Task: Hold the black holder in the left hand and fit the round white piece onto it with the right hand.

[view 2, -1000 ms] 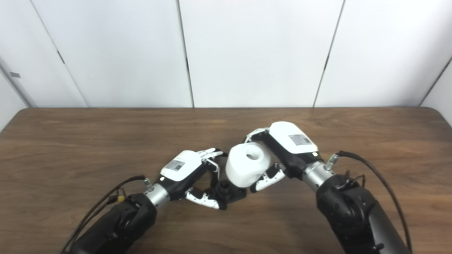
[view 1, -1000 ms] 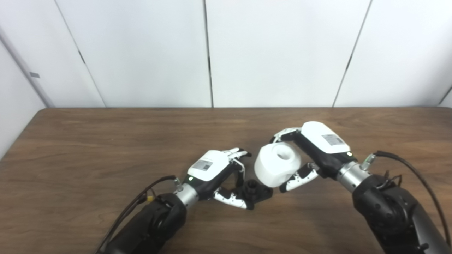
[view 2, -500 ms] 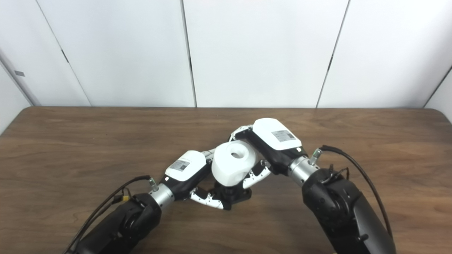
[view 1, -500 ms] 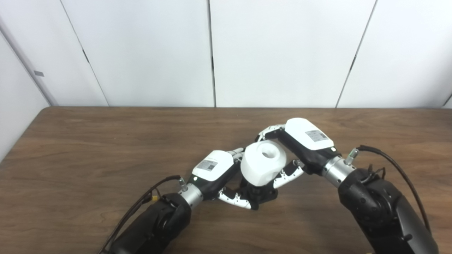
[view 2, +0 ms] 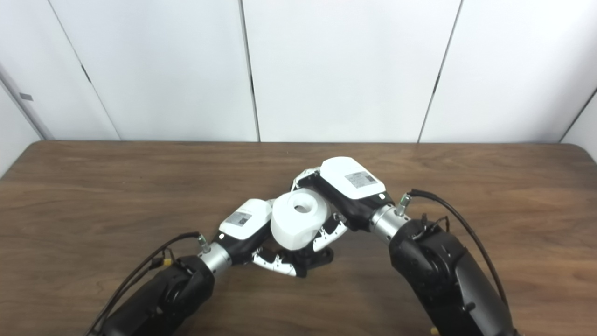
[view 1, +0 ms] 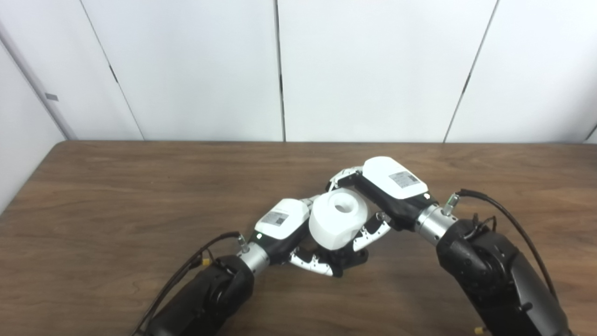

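The black holder [view 1: 347, 259] rests on the wooden table [view 1: 116, 196] near the front middle, mostly hidden under the white piece. My left hand [view 1: 284, 228] is shut on the holder, its thumb [view 1: 311, 264] curled against the base. The round white piece [view 1: 336, 220], a thick cylinder with a hole in its top, is held by my right hand [view 1: 387, 189], which is shut on it from the right. The white piece hangs directly over the holder, its hole facing up. Whether it touches the holder's post is hidden. In the right eye view the piece [view 2: 298, 220] covers the left hand's fingers.
Black cables [view 1: 508, 219] loop off the right wrist, and others [view 1: 186, 270] trail from the left wrist. White wall panels [view 1: 280, 70] stand behind the table's far edge.
My right hand has carried the white piece left and down, from beside the holder to right above it. The left hand has stayed on the holder. The camera shifted slightly at first.
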